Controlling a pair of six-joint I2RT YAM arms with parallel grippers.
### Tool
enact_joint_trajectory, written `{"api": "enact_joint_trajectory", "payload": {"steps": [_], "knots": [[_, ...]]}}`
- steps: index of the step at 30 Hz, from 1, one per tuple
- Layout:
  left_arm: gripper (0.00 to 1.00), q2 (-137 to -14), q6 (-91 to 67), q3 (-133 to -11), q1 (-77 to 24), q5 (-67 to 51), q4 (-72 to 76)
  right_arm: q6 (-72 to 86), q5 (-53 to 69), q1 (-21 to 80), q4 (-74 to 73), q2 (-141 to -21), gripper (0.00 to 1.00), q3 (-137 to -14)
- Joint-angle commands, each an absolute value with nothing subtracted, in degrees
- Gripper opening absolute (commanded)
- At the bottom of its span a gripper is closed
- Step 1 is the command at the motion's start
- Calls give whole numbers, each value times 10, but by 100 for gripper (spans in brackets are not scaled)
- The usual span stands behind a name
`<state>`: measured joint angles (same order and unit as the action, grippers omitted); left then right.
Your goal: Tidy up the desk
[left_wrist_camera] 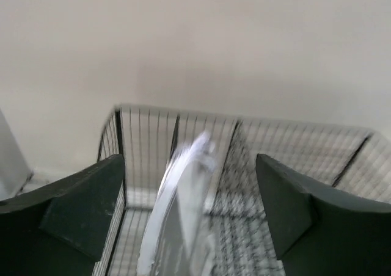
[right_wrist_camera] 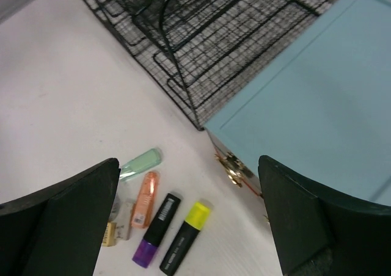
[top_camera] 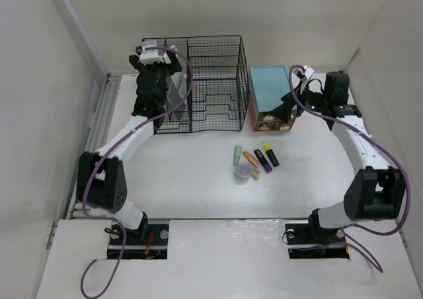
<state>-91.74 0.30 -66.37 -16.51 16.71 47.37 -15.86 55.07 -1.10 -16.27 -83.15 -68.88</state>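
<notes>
First, note the left fingers spread apart over the left compartment of the wire basket, with white sheets standing between and touching neither. Note the right fingers likewise apart, clamped on nothing, above the teal box at far right. Find the white bench beneath everything, with markers lying loose near its middle.

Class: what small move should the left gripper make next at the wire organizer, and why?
Probably withdraw the left gripper upward: it is open, the white sheets stand inside the wire organizer, and markers lie loose on the desk.
</notes>
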Motion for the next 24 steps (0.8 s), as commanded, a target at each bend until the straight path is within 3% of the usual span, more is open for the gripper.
{"api": "enact_joint_trajectory", "payload": {"steps": [1, 2, 3, 4, 5, 6, 7, 8, 9, 10, 11, 13, 14, 20, 24], "knots": [[80, -804, -19, -705, -182, 189, 462, -192, 464, -14, -168, -783, 100, -721], [68, -784, -35, -705, -187, 189, 446, -199, 449, -14, -168, -776, 91, -721], [12, -725, -80, -705, -187, 194, 373, -199, 413, -14, -168, -755, 44, -715], [0, -724, -80, -705, -187, 194, 373, -199, 397, -14, -168, -755, 44, -715], [0, -707, -134, -705, -187, 194, 342, -204, 381, -14, -168, -746, 14, -710], [0, -688, -161, -705, -187, 179, 312, -204, 366, -14, -168, -737, 2, -702], [0, -657, -190, -705, -187, 138, 251, -211, 353, -14, -168, -712, 11, -676], [0, -641, -214, -699, -187, 115, 215, -222, 326, 2, -168, -699, 35, -660], [9, -627, -241, -699, -187, 87, 182, -230, 310, 13, -168, -687, 64, -643], [27, -592, -272, -666, -187, 51, 153, -230, 294, 24, -173, -674, 95, -606], [48, -574, -272, -647, -187, -20, 143, -230, 269, 33, -173, -657, 100, -587], [77, -535, -272, -606, -187, -63, 123, -206, 255, 47, -178, -651, 100, -554], [80, -497, -272, -563, -192, -87, 101, -198, 250, 53, -178, -651, 100, -525], [82, -362, -295, -425, -192, -126, 77, -75, 165, 77, -129, -689, 100, -513], [82, -327, -335, -356, -192, -139, 114, 13, 172, 83, -84, -751, 91, -529]]}}
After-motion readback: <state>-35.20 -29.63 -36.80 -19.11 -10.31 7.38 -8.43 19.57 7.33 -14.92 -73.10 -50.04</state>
